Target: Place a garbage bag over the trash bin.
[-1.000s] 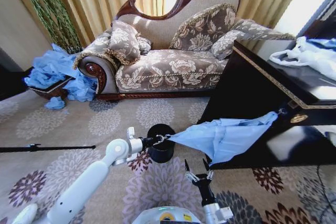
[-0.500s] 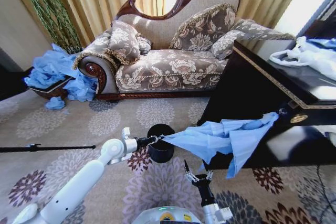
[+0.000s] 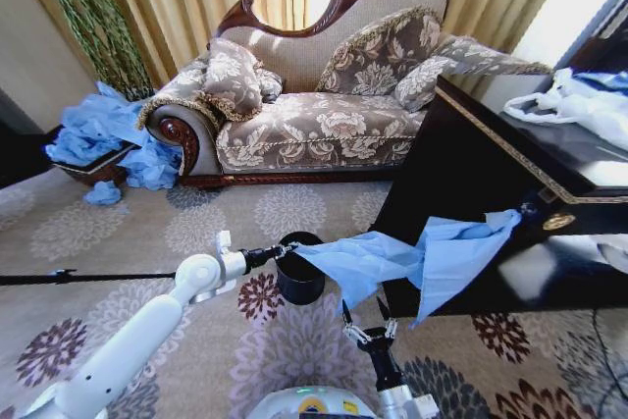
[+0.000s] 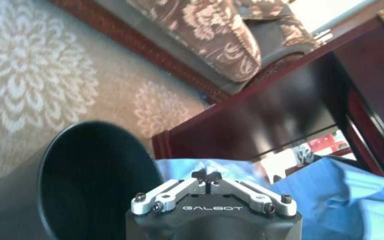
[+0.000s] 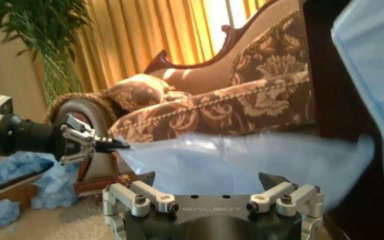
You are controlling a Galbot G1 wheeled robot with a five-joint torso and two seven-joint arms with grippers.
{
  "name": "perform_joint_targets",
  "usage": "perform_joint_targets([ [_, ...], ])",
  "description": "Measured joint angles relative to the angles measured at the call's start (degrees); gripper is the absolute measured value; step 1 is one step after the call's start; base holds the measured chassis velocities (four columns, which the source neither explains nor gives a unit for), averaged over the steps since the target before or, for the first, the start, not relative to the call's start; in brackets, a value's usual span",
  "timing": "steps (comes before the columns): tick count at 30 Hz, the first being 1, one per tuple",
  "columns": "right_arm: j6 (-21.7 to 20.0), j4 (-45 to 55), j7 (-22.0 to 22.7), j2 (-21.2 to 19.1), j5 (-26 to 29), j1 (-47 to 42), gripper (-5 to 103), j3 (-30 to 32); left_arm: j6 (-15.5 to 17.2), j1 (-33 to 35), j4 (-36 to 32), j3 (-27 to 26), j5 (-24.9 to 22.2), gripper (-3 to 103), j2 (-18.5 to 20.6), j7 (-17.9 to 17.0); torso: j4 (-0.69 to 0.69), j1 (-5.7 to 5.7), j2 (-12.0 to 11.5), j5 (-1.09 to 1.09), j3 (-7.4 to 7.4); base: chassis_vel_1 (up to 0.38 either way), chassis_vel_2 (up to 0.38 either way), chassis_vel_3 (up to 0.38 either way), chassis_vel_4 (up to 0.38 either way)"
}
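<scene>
Two grippers: both near the trash bin (image 3: 300, 268), which stands upright on the floral carpet (image 3: 137, 233).
Left gripper (image 3: 286, 249): fingers pinched on a corner of the garbage bag (image 3: 392, 257), right at the bin's rim.
Garbage bag: stretched in the air from the bin's rim away to the dark cabinet (image 3: 491, 174) beside the bin, its far end free, its middle sagging.
Right gripper (image 3: 367, 327): fingers spread, grasping nothing, just below the bag, beside the bin.

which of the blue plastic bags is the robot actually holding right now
The single thin light-blue translucent garbage bag, pinched at one corner by the left gripper above the small black round trash bin. The heaped blue bags by the sofa lie untouched.
</scene>
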Motion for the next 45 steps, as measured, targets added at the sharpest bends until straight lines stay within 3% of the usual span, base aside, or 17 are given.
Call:
perform_joint_targets([
  [4, -0.6, 2.7, 0.3, -1.4, 1.1, -0.3, 100, 0.5, -0.3, 0.5, -1.9, -0.6, 1.5, 0, 1.2, 1.5, 0.0, 0.0, 0.0, 0.01, 0.0, 0.0, 0.0, 0.0, 0.0],
  [7, -3.5, 6.3, 2.4, -4.5, 3.9, 1.2, 100, 1.3, -1.3, 1.6, -4.1, -0.6, 6.1, 0, 2.8, 4.8, 0.01, 0.0, 0.0, 0.01, 0.0, 0.0, 0.0, 0.0, 0.0],
  [9, -4.1, 6.8, 2.7, -5.0, 4.4, 1.5, 100, 1.3, -1.4, 1.7, -4.3, -0.6, 6.6, 0, 2.9, 5.2, 0.01, 0.0, 0.0, 0.01, 0.0, 0.0, 0.0, 0.0, 0.0],
  [13, -9.3, 9.5, 5.4, -9.4, 9.3, 5.4, 100, 1.0, -1.7, 1.9, -6.3, -0.3, 7.5, 0, 3.4, 5.9, 0.01, 0.0, 0.0, 0.02, 0.0, 0.0, 0.0, 0.0, 0.0],
  [17, -12.5, 10.2, 6.9, -12.1, 13.4, 7.6, 93, 0.6, -1.8, 2.0, -7.3, -0.1, 7.5, 0, 3.4, 5.9, 0.01, 0.0, 0.0, 0.02, 0.0, 0.0, 0.0, 0.0, 0.0],
  [20, -17.5, 11.6, 8.3, -14.9, 21.7, 8.8, 86, 0.9, -2.3, 2.2, -8.4, 0.2, 7.5, 0, 3.1, 5.6, 0.01, 0.0, 0.0, 0.02, 0.0, 0.0, 0.0, 0.0, 0.0],
  [22, -19.0, 12.0, 8.6, -15.4, 24.1, 8.7, 82, 0.9, -2.4, 2.1, -8.5, 0.4, 7.5, 0, 2.9, 5.4, 0.01, 0.0, 0.0, 0.02, 0.0, 0.0, 0.0, 0.0, 0.0],
  [23, -23.0, 13.0, 9.6, -16.0, 29.5, 8.4, 78, 0.8, -2.5, 1.9, -8.8, 0.6, 7.4, 0, 2.6, 5.0, 0.0, 0.0, 0.0, 0.01, 0.0, 0.0, 0.0, 0.0, 0.0],
  [25, -26.9, 14.2, 11.5, -16.5, 36.2, 8.3, 70, 0.2, -2.5, 1.6, -9.2, 0.8, 7.3, 0, 2.4, 4.7, -0.01, 0.0, 0.0, 0.01, 0.0, 0.0, 0.0, 0.0, 0.0],
  [26, -26.9, 14.2, 11.5, -16.5, 36.2, 8.3, 70, 0.2, -2.5, 1.6, -9.2, 0.8, 7.3, 0, 2.4, 4.7, -0.01, 0.0, 0.0, 0.01, 0.0, 0.0, 0.0, 0.0, 0.0],
  [29, -32.8, 15.4, 15.9, -16.6, 47.2, 9.9, 58, -1.1, -2.6, 1.3, -9.8, 1.1, 7.1, 0, 2.0, 4.4, 0.0, 0.0, 0.0, 0.01, 0.0, 0.0, 0.0, 0.0, 0.0],
  [32, -33.3, 14.1, 16.4, -16.5, 48.1, 11.4, 49, -1.6, -2.6, 1.3, -10.2, 1.1, 7.1, 0, 1.6, 4.2, 0.0, 0.0, 0.0, 0.01, 0.0, 0.0, 0.0, 0.0, 0.0],
  [34, -33.5, 13.4, 16.5, -16.4, 48.4, 12.0, 49, -1.7, -2.7, 1.4, -10.5, 1.1, 7.0, 0, 1.5, 4.1, 0.0, 0.0, 0.0, 0.02, 0.0, 0.0, 0.0, 0.0, 0.0],
  [41, -34.7, 13.7, 18.7, -15.6, 51.5, 13.3, 25, -3.9, -3.1, 0.7, -11.6, 1.6, 6.0, 0, 0.4, 2.6, 0.0, 0.0, 0.0, 0.01, -0.01, 0.0, 0.0, 0.0, 0.0],
  [45, -35.0, 14.0, 19.2, -15.2, 51.6, 13.7, 18, -5.6, -3.1, 0.0, -11.8, 2.0, 5.3, 0, -0.1, 1.9, 0.0, 0.0, 0.0, 0.01, 0.0, 0.0, 0.0, 0.0, 0.0],
])
